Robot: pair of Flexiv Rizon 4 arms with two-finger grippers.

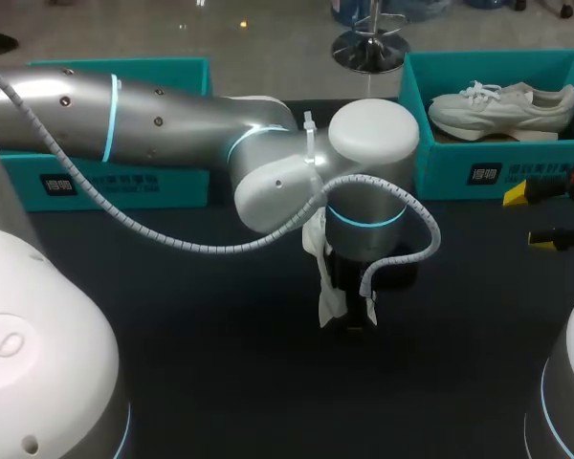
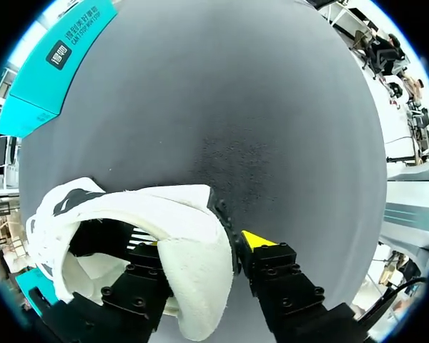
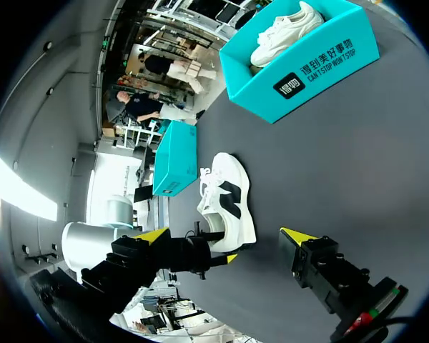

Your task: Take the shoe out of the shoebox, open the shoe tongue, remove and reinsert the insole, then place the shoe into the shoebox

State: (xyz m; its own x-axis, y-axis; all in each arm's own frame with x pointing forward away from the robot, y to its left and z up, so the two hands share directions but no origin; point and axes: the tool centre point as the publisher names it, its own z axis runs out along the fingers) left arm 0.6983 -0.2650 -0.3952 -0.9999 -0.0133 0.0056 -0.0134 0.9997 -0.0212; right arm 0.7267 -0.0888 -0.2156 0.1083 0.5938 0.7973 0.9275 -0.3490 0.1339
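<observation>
A white shoe with black side marks (image 3: 229, 200) stands on the dark table (image 1: 172, 325) near its middle. In the head view my left arm hides most of the shoe (image 1: 318, 277). My left gripper (image 1: 349, 311) comes down on the heel: one finger is inside the shoe (image 2: 129, 221), the yellow-tipped one presses the heel's outside, and the padded heel wall fills the gap of the left gripper (image 2: 204, 246). My right gripper (image 1: 540, 218) hangs open at the table's right side, pointing at the shoe; in its own view the right gripper (image 3: 225, 236) holds nothing. A teal shoebox (image 1: 497, 172) stands at the back right.
A second white shoe (image 1: 502, 105) lies inside the shoebox (image 3: 307, 78). Another teal box (image 1: 124, 182) stands at the back left, also seen as the teal box (image 2: 57, 64) at the lower left edge of the left gripper's view. Bare dark tabletop lies in front of the shoe.
</observation>
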